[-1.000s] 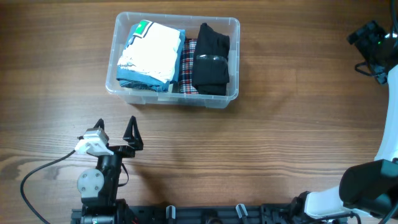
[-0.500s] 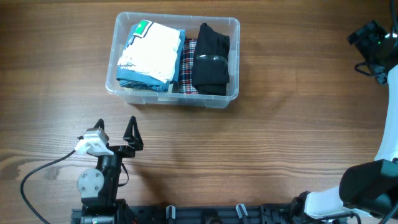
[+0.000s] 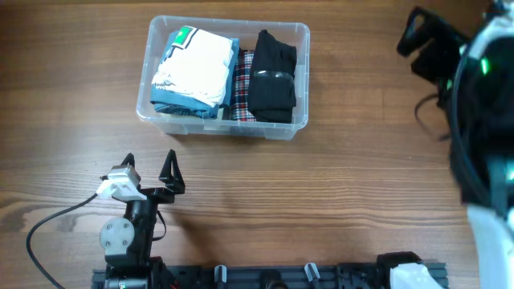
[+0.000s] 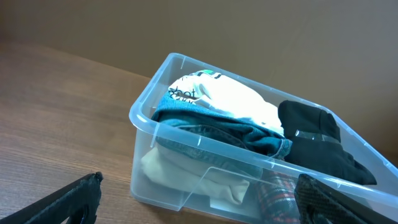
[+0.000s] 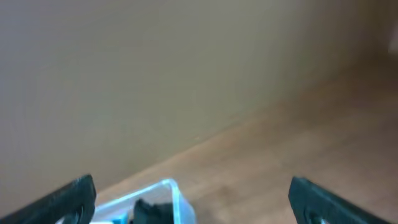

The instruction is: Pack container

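Note:
The clear plastic container (image 3: pixel 302 76) stands at the table's far middle. It holds a white and blue folded stack (image 3: pixel 193 71), a plaid cloth (image 3: pixel 243 84) and a black folded cloth (image 3: pixel 273 76). My left gripper (image 3: pixel 148 168) is open and empty, low near the front left, pointing at the container (image 4: pixel 186 186). My right gripper (image 3: pixel 422 40) is open and empty, raised high at the far right. In the blurred right wrist view (image 5: pixel 193 205) mostly wall and table show, with just the container's corner (image 5: pixel 171 190) and some black and blue cloth (image 5: pixel 149 211) at the bottom.
The wooden table (image 3: pixel 361 185) runs around the container. A black cable (image 3: pixel 56 221) trails from the left gripper's camera at the front left. The right arm's large body (image 3: pixel 486 120) fills the right edge of the overhead view.
The right arm has swung up and inward, now looming much larger at the right of the overhead view. The left arm and the container have not moved.

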Tool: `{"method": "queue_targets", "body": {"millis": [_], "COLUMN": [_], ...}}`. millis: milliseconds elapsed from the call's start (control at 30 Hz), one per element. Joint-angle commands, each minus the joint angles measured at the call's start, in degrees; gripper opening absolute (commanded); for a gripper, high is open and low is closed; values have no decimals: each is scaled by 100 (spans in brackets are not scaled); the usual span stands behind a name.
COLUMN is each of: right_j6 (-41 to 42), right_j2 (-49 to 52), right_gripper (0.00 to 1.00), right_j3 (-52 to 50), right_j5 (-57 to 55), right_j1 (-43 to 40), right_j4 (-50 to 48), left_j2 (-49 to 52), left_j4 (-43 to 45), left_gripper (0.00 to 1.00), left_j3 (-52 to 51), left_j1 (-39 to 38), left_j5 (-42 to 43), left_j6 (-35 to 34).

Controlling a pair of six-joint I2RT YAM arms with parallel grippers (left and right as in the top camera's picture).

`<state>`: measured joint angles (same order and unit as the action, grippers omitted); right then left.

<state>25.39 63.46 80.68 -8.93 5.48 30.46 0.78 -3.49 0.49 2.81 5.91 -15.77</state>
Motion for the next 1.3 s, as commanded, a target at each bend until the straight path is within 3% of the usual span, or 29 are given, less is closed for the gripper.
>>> {"method": "queue_targets", "body": {"millis": [0, 200, 467, 767, 1033, 1267], "right_j6": [-1996, -1930, -1923, -1803, -1792, -2050], "right_j2": [-1123, -3348, -5484, -6341, -6325, -5705], "right_gripper": [100, 100, 100, 100, 99, 100], "right_j3": [-2020, -5213, -7340, -7987, -8039, -8039], "right_j5": [1502, 1676, 1797, 1801, 1626, 1635], "right_j1": [-118, -201, -216, -492, -514, -511], "right_j4": [-1480, -3766, -3901, -3265, -3086, -3091], "left_j2": [-61, -61, -61, -61, -61, -61], "left_j4": [-44, -44, -44, -44, -44, -44], "left_gripper": [100, 100, 100, 100, 100, 100], "left_j3": [-17, -17, -17, -17, -17, -17], "left_j1": [46, 48, 48, 46, 48, 46], "left_j5": [7, 7, 7, 7, 7, 7], "left_j6": [55, 55, 55, 55, 55, 55]}}
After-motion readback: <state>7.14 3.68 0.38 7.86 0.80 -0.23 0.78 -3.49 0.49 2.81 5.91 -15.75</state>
